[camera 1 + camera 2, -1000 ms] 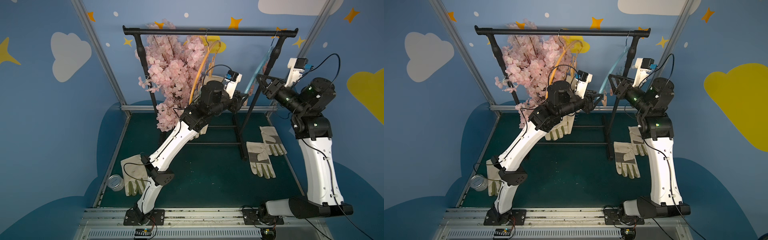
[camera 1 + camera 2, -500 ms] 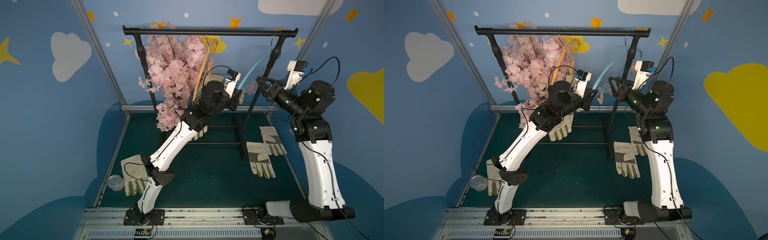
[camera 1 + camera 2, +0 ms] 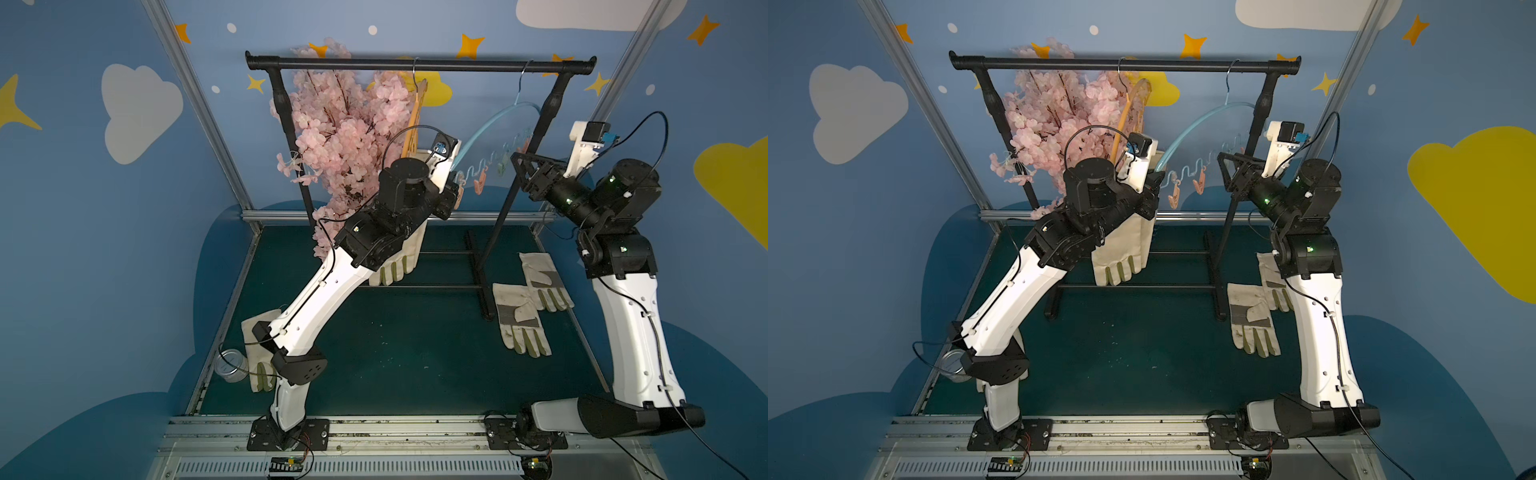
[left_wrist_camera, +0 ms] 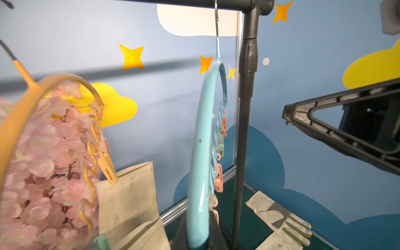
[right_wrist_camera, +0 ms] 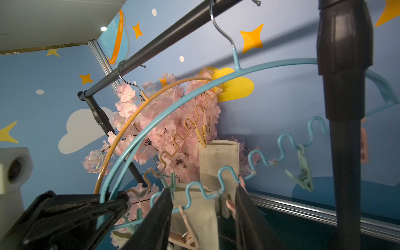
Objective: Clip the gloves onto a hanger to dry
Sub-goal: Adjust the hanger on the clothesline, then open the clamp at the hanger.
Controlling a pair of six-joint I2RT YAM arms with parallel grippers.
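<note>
Both top views: about a third done, by my reckoning. Two hung gloves [image 3: 1121,249] dangle from the orange hanger [image 3: 413,120] on the rail [image 3: 415,64], at 12 o'clock of the mat [image 3: 415,353]. Their long axes are vertical, cuffs up at the clips and fingers drooping.

Not yet hung:
- A near glove [image 3: 519,316] and a far glove [image 3: 544,282] lie flat and touching at 3 o'clock. Their long axes run roughly 11-to-5, fingers toward 5.
- A left glove [image 3: 255,345] lies at 8 o'clock, half under the arm, fingers toward 6.
- I cannot find a sixth.

The left gripper [image 3: 1157,183] is clamped on the low end of the blue hanger [image 3: 490,120], which hangs slanted. The right gripper [image 3: 517,172] has its jaws apart and empty beside the blue hanger's clips [image 3: 480,183].

Left wrist: the blue hanger [image 4: 201,151] runs edge-on from the rail down into the closed jaws. At 8 o'clock of it an orange clip [image 4: 107,166] pinches a hung cuff [image 4: 129,190], edge uppermost. The floor pair [image 4: 281,223] lies at 4 o'clock.

Right wrist: the jaws stand wide. The blue hanger's wavy bar [image 5: 225,173] crosses between them, with a pink clip [image 5: 184,236] lower down, and nothing is gripped. Behind, the hung cuffs [image 5: 218,164] drop straight from the orange hanger.
</note>
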